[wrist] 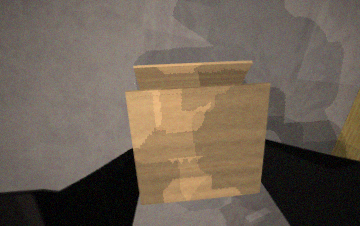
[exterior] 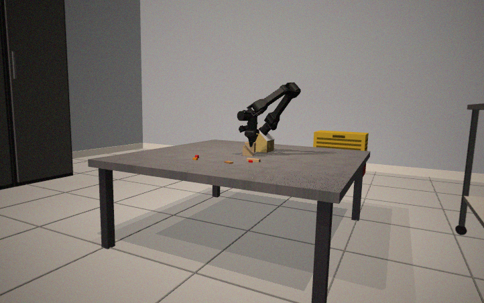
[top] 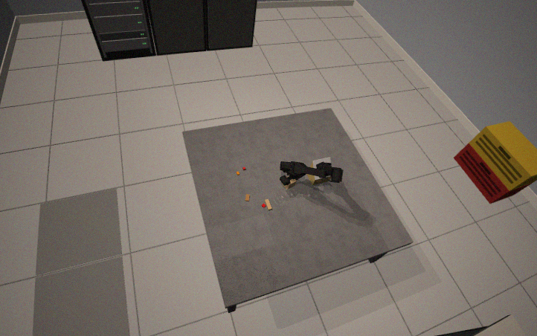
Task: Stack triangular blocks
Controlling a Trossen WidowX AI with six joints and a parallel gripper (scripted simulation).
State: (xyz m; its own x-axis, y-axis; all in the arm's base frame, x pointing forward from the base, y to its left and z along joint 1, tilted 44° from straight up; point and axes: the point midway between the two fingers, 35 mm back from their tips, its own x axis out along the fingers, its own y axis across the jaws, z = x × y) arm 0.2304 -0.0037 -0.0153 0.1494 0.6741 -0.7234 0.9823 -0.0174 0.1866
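My gripper is shut on one triangular block, whose flat square face fills the middle of the wrist view. The other triangular block stands on the table, its top edge showing just beyond the held block. In the exterior view the held block is at the upper right of the lower one, sloped side toward sloped side, and appears slightly higher. Whether the slopes touch is hidden. In the wrist view their ends look roughly in line.
A yellow block with a pale sloped top stands close beside the pair, near the arm's base. A tan bar, a red piece, an orange-brown bar and small red and orange pieces lie farther out.
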